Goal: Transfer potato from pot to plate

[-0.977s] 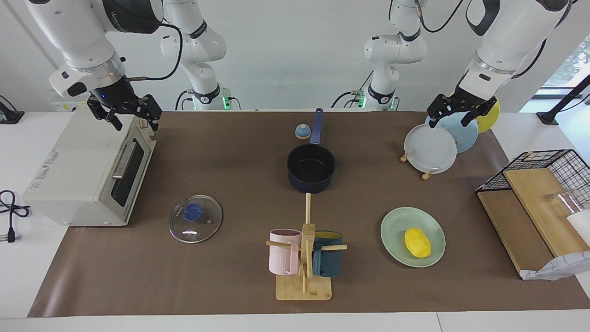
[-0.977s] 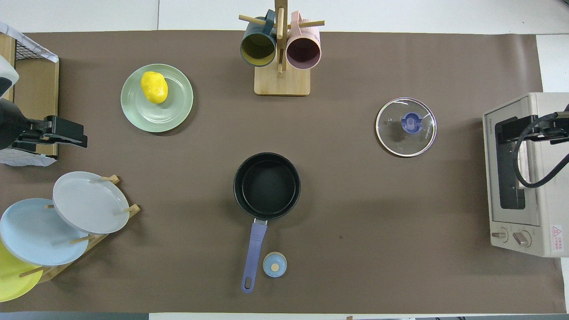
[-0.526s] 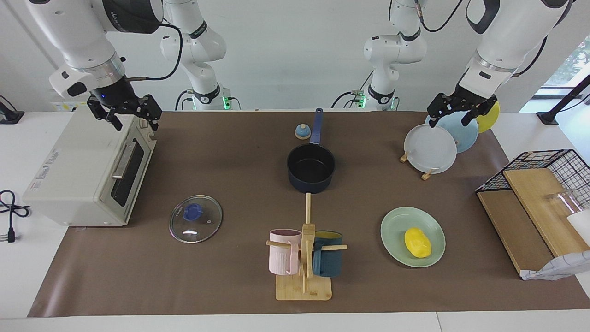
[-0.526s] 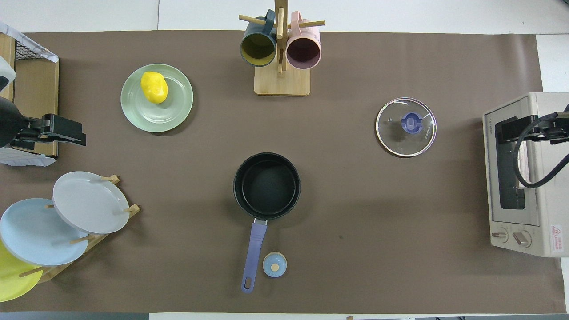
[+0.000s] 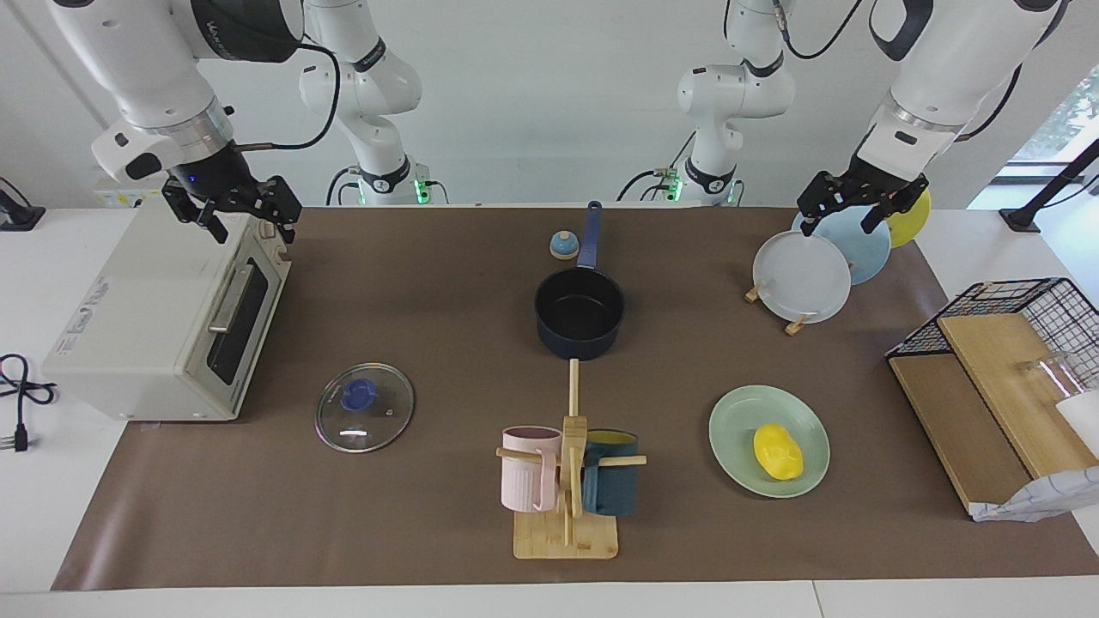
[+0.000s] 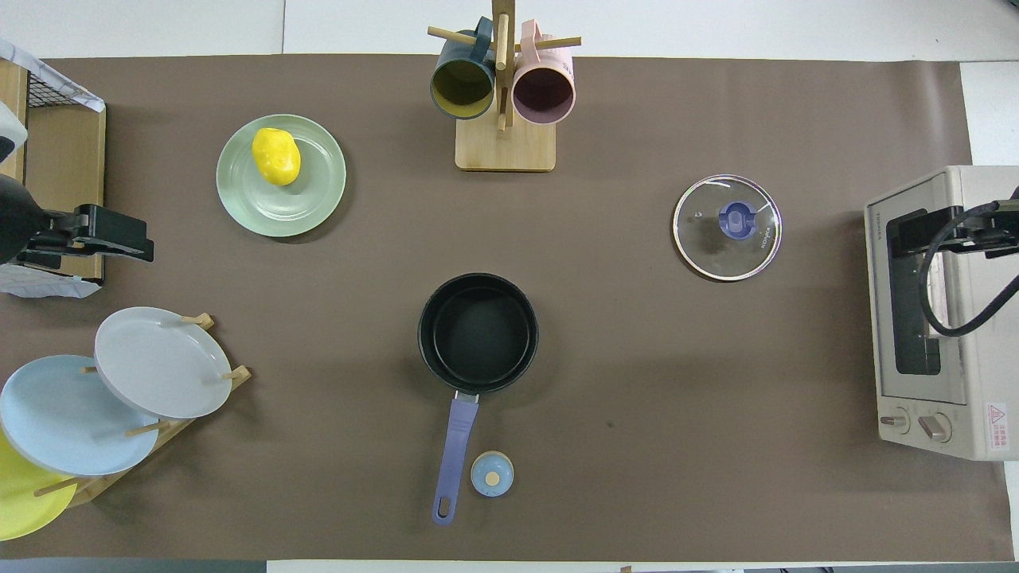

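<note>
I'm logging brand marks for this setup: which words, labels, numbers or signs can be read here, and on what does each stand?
"TOSHIBA", faint: top front edge of the toaster oven.
Red warning triangle sticker with print too small to read: beside the oven's knobs.
Brand word on the glass lid: too small to read.
Lettering on the right arm's dark joint: too blurred to read.
Print on the oven's top, facing view: unreadable.
</note>
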Tool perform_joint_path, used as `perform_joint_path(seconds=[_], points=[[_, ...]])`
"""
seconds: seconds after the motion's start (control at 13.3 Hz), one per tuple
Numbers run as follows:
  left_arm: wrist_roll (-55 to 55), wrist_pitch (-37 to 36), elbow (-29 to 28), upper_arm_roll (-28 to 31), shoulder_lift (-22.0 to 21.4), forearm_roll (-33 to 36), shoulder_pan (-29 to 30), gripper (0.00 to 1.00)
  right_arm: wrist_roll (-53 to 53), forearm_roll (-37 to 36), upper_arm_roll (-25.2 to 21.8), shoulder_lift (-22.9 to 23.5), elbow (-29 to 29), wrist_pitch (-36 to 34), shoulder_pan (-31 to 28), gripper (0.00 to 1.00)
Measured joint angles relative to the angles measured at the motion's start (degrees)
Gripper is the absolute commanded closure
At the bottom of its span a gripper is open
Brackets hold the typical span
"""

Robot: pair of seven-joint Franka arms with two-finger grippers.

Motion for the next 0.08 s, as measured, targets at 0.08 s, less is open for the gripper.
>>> perform_joint_path(seconds=[0.08], points=[[0.0,-0.07,0.27,0.0,0.0,0.0,0.0,0.0,0.0,0.0,0.0,0.0,0.0,0.0,0.0,0.0]])
